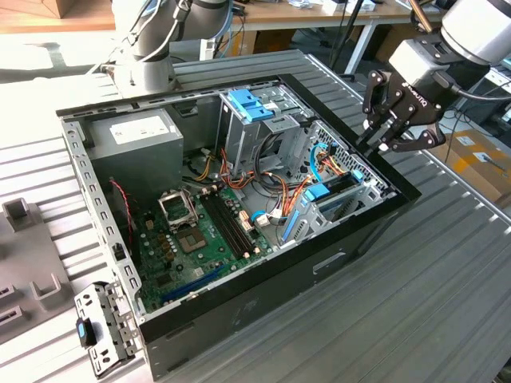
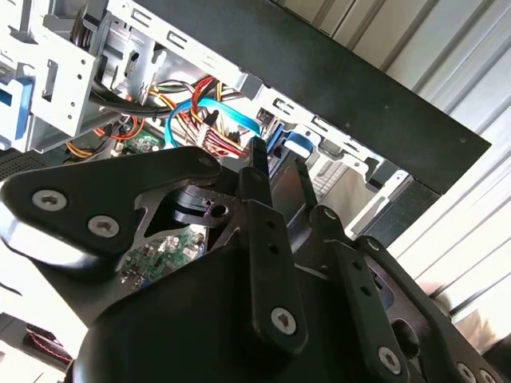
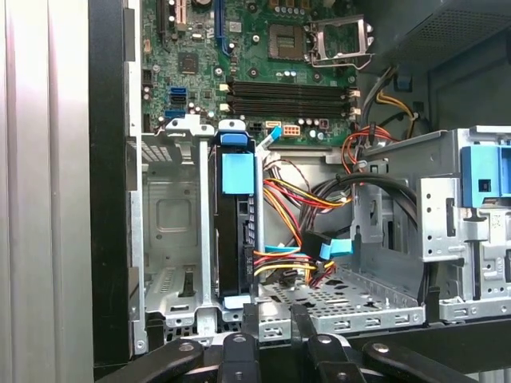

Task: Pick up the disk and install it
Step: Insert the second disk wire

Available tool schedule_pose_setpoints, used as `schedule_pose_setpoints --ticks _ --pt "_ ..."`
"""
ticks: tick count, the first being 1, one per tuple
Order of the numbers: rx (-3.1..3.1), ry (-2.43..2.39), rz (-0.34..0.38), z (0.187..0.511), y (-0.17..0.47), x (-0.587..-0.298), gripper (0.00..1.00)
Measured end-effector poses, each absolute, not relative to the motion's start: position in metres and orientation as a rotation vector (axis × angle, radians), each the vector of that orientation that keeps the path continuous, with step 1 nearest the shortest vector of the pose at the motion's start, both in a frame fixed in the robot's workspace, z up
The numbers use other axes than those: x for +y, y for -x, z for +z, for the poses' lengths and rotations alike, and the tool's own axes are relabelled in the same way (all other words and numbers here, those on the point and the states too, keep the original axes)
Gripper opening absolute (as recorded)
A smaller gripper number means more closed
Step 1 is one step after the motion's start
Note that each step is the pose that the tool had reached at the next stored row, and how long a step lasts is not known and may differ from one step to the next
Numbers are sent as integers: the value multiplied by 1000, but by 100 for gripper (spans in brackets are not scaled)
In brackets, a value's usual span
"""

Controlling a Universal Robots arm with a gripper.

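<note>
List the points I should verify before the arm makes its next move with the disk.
1. Disk position: ok. The disk stands on edge in a slot of the drive cage.
2. Disk fully seated: cannot tell.
3. Neighbouring slot free: ok, bare metal there.
4. Hand placement: ok. The hand hovers above the case rim, apart from the disk.
5. Cables: not ok. The orange and yellow cables run right beside the disk.
</note>
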State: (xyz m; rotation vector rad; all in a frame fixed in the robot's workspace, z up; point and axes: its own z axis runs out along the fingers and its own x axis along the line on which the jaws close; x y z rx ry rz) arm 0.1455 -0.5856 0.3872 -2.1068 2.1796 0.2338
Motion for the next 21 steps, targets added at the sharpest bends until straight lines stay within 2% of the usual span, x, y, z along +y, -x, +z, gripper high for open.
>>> schedule_pose_setpoints --ticks 6,21 --pt "2179 2106 236 388 -134 -585 30" --pt "2179 2105 235 373 -113 -558 30"
